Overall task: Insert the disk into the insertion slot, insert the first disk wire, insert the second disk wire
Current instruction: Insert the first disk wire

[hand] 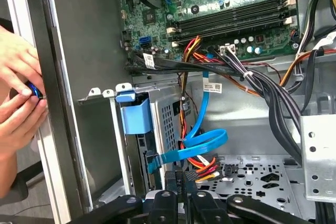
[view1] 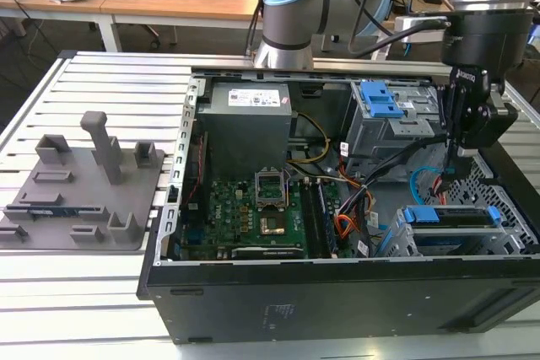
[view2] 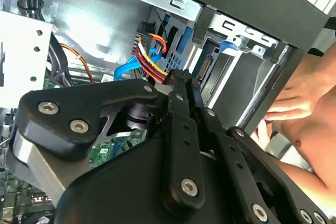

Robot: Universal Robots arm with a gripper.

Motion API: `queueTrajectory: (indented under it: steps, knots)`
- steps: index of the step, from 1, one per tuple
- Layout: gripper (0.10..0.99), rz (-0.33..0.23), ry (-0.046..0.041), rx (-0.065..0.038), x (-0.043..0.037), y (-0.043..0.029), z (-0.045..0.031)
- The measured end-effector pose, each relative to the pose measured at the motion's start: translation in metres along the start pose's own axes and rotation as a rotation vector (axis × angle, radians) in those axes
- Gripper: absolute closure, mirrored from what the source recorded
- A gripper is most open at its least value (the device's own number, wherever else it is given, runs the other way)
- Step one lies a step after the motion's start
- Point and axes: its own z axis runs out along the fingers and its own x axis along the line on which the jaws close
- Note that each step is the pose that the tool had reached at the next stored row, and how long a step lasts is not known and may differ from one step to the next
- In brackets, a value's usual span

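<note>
I see my gripper lowered into the open computer case. Its fingers are drawn narrow and pinched on a black power plug that trails red, yellow and orange wires. The fingers cover most of the plug, so I cannot make out its mating face. The disk already sits in the insertion slot, just beside the fingers. Its blue carrier end shows in the first wrist view, while the cage wall hides most of the drive body. A blue data cable loops just ahead of the fingertips, and I cannot tell where its ends go. Well apart from the fingers, outside the case, a person's hands are cut off at the edge, holding something small and blue I cannot identify
</note>
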Motion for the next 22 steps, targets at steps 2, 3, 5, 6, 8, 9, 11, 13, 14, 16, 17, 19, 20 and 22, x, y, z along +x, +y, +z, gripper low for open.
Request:
queueTrajectory:
  steps: [2, 3, 5, 6, 8, 9, 11, 13, 14, 16, 17, 19, 20, 22]
  knots:
    - [0.918, -0.015, 0.0043, -0.035, -0.0014, -0.0099, 0.0008]
    - [0.918, -0.02, 0.0057, -0.046, -0.0019, -0.0127, 0.001]
    - [0.918, -0.041, 0.011, -0.093, -0.0032, -0.0218, 0.0017]
    - [0.918, -0.043, 0.0111, -0.099, -0.0031, -0.0227, 0.0019]
    - [0.918, -0.043, -0.0343, -0.106, 0.0024, -0.0236, 0.0023]
    - [0.918, -0.042, -0.0447, -0.107, 0.0042, -0.0239, 0.0018]
    - [0.918, -0.042, -0.0651, -0.11, 0.0107, -0.0251, -0.0016]
    - [0.918, -0.041, -0.0828, -0.112, 0.015, -0.0258, -0.0028]
    - [0.918, -0.041, -0.0964, -0.114, 0.0169, -0.026, -0.0024]
    - [0.918, -0.04, -0.1181, -0.116, 0.0208, -0.0265, -0.0007]
    - [0.918, -0.04, -0.1307, -0.118, 0.0231, -0.0267, 0.0004]
    - [0.918, -0.039, -0.1648, -0.122, 0.0287, -0.0274, 0.0028]
    - [0.918, -0.039, -0.1805, -0.124, 0.0315, -0.0277, 0.004]
    - [0.918, -0.038, -0.2045, -0.127, 0.036, -0.0282, 0.006]
